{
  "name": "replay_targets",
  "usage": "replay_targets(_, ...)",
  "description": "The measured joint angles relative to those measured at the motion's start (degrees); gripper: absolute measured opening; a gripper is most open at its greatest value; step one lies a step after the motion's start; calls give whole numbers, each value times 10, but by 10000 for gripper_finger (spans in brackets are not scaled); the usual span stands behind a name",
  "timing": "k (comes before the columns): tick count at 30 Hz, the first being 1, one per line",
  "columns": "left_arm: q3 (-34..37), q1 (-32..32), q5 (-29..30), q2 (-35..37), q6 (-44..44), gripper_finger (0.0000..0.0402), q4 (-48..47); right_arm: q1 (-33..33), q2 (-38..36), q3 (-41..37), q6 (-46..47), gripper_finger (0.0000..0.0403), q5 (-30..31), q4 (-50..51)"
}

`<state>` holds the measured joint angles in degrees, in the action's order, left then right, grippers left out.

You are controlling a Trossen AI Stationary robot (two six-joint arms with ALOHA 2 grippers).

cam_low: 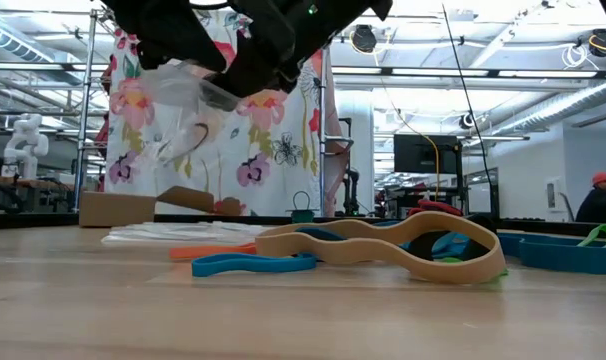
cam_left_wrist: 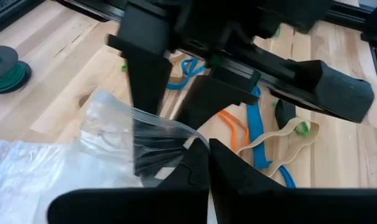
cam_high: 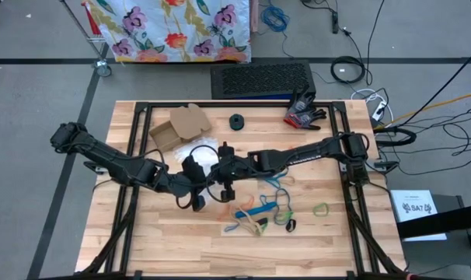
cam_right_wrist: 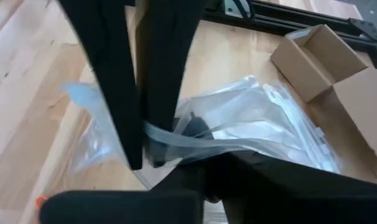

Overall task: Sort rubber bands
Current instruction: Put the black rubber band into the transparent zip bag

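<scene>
Bags of clear thin plastic [cam_high: 198, 149] lay mid-table, and one clear bag [cam_left_wrist: 123, 127] was pinched shut in the left gripper [cam_left_wrist: 204, 163]. The right gripper [cam_right_wrist: 139, 140] was barely parted at the bag's mouth. The small coloured rubber bands [cam_high: 260, 211] lay loose nearby, so the bag's mouth should be held wide and steady for them.

The left arm [cam_high: 115, 162] comes in from the left side of the table and bends toward the middle. Its gripper, the left gripper [cam_high: 198, 201], hangs above the table with both fingers pressed tight together. The right arm [cam_high: 298, 155] reaches across from the right side. The right gripper [cam_high: 225, 189] sits just beside the left one, near the middle of the table. Both grippers are up off the wood.
</scene>
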<state>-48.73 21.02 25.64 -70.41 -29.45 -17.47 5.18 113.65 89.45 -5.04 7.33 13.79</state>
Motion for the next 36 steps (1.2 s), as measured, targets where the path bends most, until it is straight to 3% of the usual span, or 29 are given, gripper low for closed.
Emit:
replay_targets(9, 0, 0, 2, 0, 0, 0, -13, 1, 0, 0, 5, 140, 0, 15)
replay_targets(13, 0, 0, 5, 0, -1, 0, -18, 1, 0, 0, 1, 172, -3, 42)
replay_targets(24, 0, 0, 11, 0, -61, 0, -111, 17, -23, 0, -18, 159, -16, 65)
replay_targets(32, 0, 0, 11, 0, -63, 0, -111, 17, -32, 0, -21, 158, -15, 64)
replay_targets(36, 0, 0, 12, 0, -62, 0, -106, 23, -32, 0, -86, 157, -13, 63)
